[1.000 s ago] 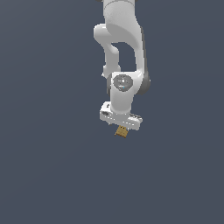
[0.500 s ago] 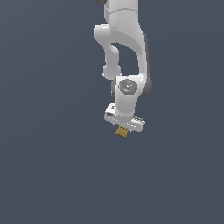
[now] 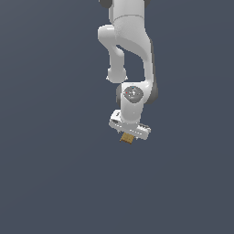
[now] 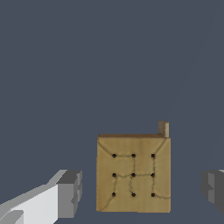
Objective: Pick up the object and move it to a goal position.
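The object (image 4: 133, 175) is a flat tan-brown square block with a grid of small dark dots and thin cracks on its top. It lies between the two grey fingertips of my gripper (image 4: 142, 190). One fingertip (image 4: 70, 192) and the other (image 4: 213, 187) each stand a gap away from the block's sides, so the gripper is open and not touching it. In the exterior view the object (image 3: 127, 138) shows just under the white hand, with the gripper (image 3: 128, 135) low over it.
A small tan stub (image 4: 163, 129) sticks up at one far corner of the block. The white arm (image 3: 130, 55) hangs down from above. All around is a plain dark grey-blue ground (image 3: 55, 173).
The hand has come down a little closer to the block. The block has stayed where it was.
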Available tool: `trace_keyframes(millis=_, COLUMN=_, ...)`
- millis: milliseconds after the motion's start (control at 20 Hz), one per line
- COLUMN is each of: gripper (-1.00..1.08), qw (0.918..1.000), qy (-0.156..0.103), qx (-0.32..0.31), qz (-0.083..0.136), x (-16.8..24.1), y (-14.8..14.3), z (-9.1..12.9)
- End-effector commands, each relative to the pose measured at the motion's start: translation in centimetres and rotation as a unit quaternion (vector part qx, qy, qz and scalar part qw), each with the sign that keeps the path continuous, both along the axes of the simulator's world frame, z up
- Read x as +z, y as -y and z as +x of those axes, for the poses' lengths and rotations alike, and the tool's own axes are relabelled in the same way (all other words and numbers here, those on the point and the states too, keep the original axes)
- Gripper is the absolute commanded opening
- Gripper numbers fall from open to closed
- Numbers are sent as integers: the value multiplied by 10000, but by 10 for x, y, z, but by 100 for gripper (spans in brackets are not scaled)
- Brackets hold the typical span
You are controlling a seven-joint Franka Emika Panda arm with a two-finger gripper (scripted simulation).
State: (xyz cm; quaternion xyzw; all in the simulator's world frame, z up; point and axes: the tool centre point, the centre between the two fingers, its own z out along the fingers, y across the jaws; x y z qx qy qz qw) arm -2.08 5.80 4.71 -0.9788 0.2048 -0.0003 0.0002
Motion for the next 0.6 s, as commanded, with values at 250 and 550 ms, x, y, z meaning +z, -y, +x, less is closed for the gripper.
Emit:
trace_keyframes(millis=250, gripper=100, qw=10000, qy=-3, qx=-12, qz=-1, x=-32, y=0, z=-1)
trace_keyframes(millis=550, gripper=-100, qw=10000, qy=-3, qx=-14, qz=-1, x=-36, y=0, z=0)
